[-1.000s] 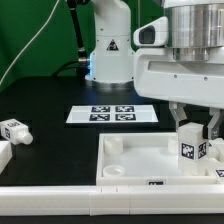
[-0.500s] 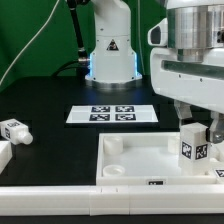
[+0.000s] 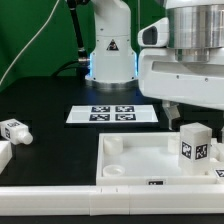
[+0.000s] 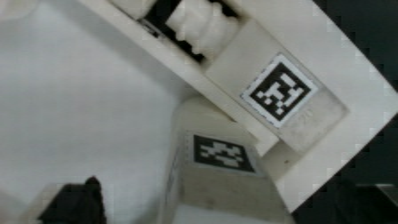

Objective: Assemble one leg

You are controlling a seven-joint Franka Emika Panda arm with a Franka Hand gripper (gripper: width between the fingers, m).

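The leg (image 3: 196, 148) stands upright in the corner of the white tray-like panel (image 3: 140, 158) at the exterior view's right, with a marker tag facing the camera. My gripper (image 3: 192, 112) hangs just above the leg's top, open and holding nothing. One dark finger (image 3: 172, 109) shows beside and above the leg. In the wrist view the leg (image 4: 221, 152) is seen from above against the panel's wall (image 4: 279, 90). My gripper (image 4: 217, 206) straddles it, with one dark finger (image 4: 71, 200) clear of its side.
The marker board (image 3: 112, 114) lies behind the panel. A second tagged leg (image 3: 12, 130) lies on the black table at the exterior view's left, with another white part (image 3: 3, 153) at that edge. The robot base (image 3: 110, 55) stands at the back. A white rail (image 3: 90, 200) runs along the front.
The fingers flanked the leg's upper part a second ago. Now the gripper has opened. The leg stays standing in the panel's corner.
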